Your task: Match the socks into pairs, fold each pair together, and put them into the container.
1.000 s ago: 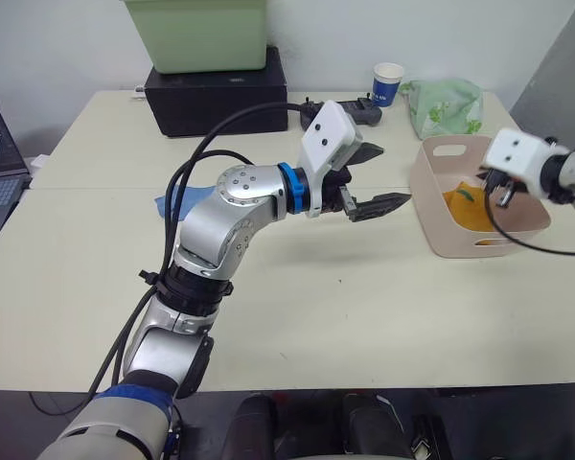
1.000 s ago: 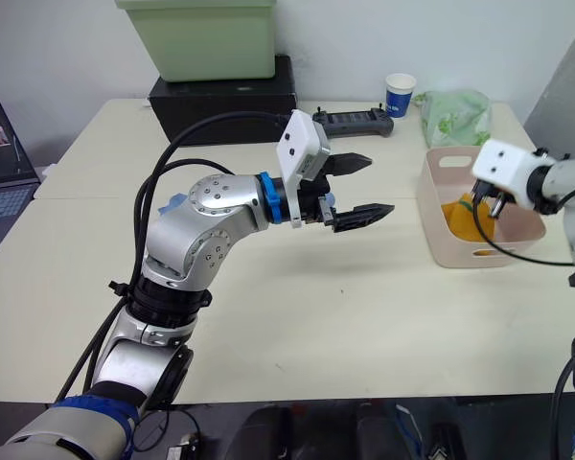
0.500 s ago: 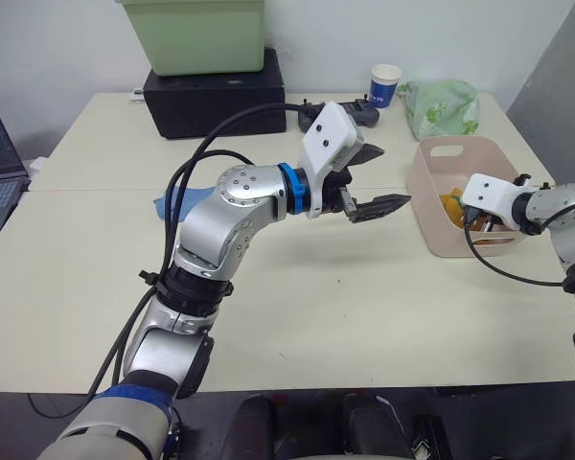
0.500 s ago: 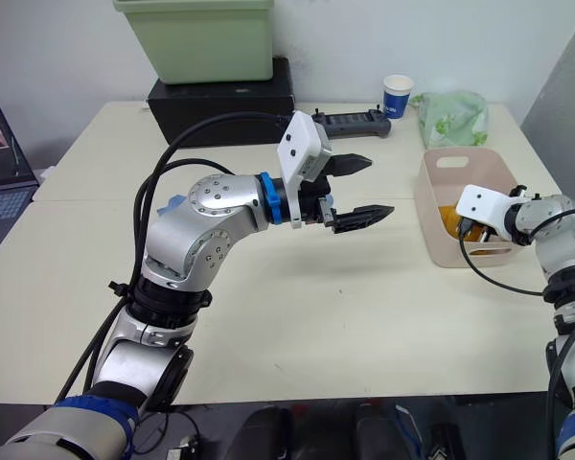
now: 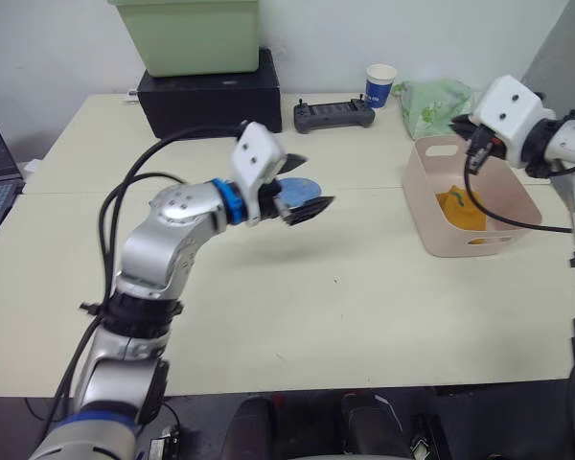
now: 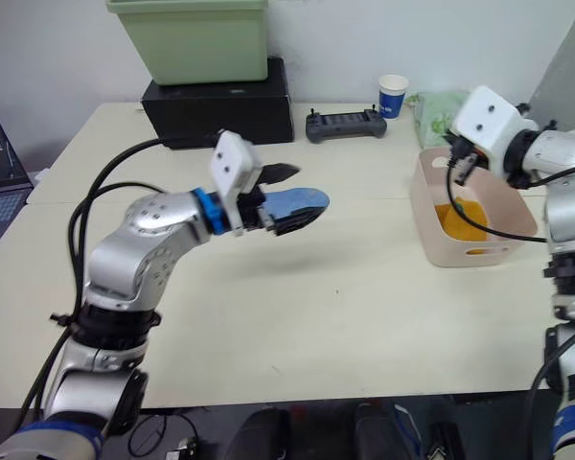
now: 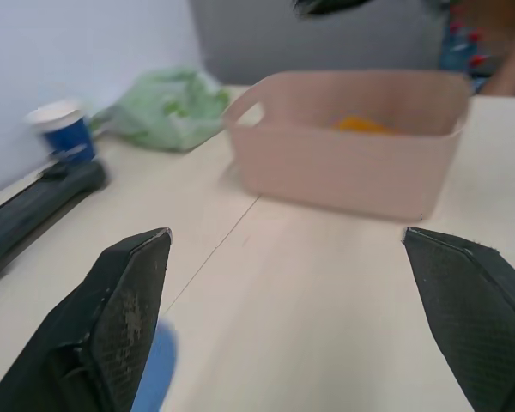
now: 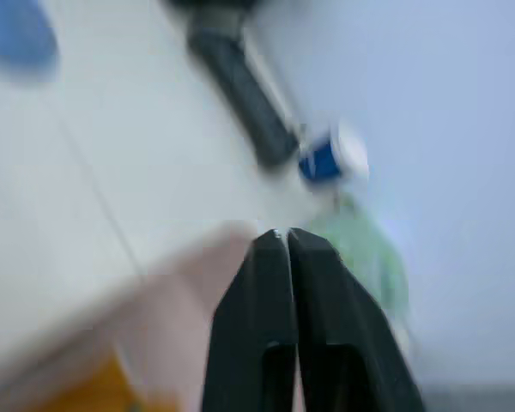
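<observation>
Jaws wide on our left gripper (image 5: 305,185), which has swung back over the blue sock (image 6: 292,202), and pressed together empty on our right gripper (image 8: 288,245), lifted clear of the pink basket (image 5: 424,206) holding the orange pair (image 5: 463,208), so blue seems next on the cream table (image 5: 345,307) by a white wall

Our left gripper (image 5: 302,190) over a sock (image 6: 302,200) mid-table, basket (image 5: 424,216) right, sock (image 5: 458,209) inside

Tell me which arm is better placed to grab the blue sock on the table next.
Likely left: the left gripper hangs open right over the blue sock, while the right gripper is shut, up by the pink basket.
</observation>
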### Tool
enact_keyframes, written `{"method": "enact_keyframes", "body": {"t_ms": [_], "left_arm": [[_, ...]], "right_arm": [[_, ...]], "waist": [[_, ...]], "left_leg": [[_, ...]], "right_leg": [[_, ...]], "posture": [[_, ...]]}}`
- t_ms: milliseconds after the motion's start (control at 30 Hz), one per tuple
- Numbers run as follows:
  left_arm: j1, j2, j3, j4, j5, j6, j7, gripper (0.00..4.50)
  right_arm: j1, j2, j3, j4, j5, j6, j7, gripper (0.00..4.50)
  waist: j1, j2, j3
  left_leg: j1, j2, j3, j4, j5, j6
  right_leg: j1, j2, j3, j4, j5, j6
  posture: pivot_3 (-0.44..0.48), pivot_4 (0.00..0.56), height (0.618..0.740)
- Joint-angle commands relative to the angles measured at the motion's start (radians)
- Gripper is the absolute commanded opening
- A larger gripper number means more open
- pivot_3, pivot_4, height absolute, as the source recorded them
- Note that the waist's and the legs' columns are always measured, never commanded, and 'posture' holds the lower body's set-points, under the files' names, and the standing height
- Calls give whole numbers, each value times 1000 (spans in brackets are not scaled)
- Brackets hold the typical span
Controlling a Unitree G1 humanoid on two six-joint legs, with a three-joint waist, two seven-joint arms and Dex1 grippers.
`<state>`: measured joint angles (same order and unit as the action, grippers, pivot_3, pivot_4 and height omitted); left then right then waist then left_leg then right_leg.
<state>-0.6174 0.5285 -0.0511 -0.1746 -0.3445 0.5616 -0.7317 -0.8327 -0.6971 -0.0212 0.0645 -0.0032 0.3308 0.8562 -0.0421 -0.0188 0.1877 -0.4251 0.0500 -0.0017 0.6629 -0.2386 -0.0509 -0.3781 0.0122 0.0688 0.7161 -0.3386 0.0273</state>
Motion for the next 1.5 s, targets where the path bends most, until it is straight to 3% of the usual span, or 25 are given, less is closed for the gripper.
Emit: {"method": "enact_keyframes", "body": {"t_ms": [33,167,300,567,800,967,1100,1300,1500], "left_arm": [[106,18,83,-80,10,-32,51,4500],[345,-20,181,-158,18,-115,128,4500],[547,-53,212,-203,43,-195,174,4500],[840,-146,186,-313,69,-296,243,4500],[882,-159,169,-296,104,-344,259,4500],[871,-148,177,-265,100,-359,246,4500],[780,-109,172,-171,171,-383,262,4500],[445,-98,169,57,197,-319,310,4500],[121,-120,106,449,280,-363,336,4500]], "right_arm": [[136,106,-34,-237,107,158,-92,1653],[407,269,10,-448,140,211,-214,3123],[614,325,20,-475,119,147,-282,4479],[884,357,43,-493,85,-57,-356,4479],[894,374,69,-504,76,-82,-398,4479],[870,358,74,-494,78,-80,-390,4479],[802,343,80,-497,97,-43,-369,4479],[667,333,89,-482,120,39,-346,4479],[576,337,102,-435,117,64,-344,4479]], "waist": [[8,0,0],[23,0,0],[25,-1,-1],[12,-2,-2],[10,-3,-2],[10,-3,-2],[10,-3,-2],[16,-4,-3],[15,-4,-3]], "left_leg": [[-1,0,0,0,0,0],[-2,-3,-2,0,0,0],[-4,-7,-1,3,-2,3],[4,-5,0,-1,-3,4],[8,-4,1,-2,-3,4],[8,-4,2,-2,-3,4],[8,-4,2,-2,-3,4],[7,-5,0,-1,-3,4],[6,-5,2,-2,-3,4]], "right_leg": [[-1,0,-1,1,0,0],[0,-5,-4,-1,0,0],[0,-9,-3,0,1,1],[6,-5,-2,-3,1,2],[8,0,0,-2,1,2],[8,0,1,-3,0,1],[8,0,0,-2,0,1],[8,1,-2,-2,0,1],[6,1,-4,-3,0,1]], "posture": [[0,150,740],[0,150,740],[0,150,740],[0,150,740],[0,150,740],[0,150,740],[0,150,740],[0,150,740],[0,150,740]]}}
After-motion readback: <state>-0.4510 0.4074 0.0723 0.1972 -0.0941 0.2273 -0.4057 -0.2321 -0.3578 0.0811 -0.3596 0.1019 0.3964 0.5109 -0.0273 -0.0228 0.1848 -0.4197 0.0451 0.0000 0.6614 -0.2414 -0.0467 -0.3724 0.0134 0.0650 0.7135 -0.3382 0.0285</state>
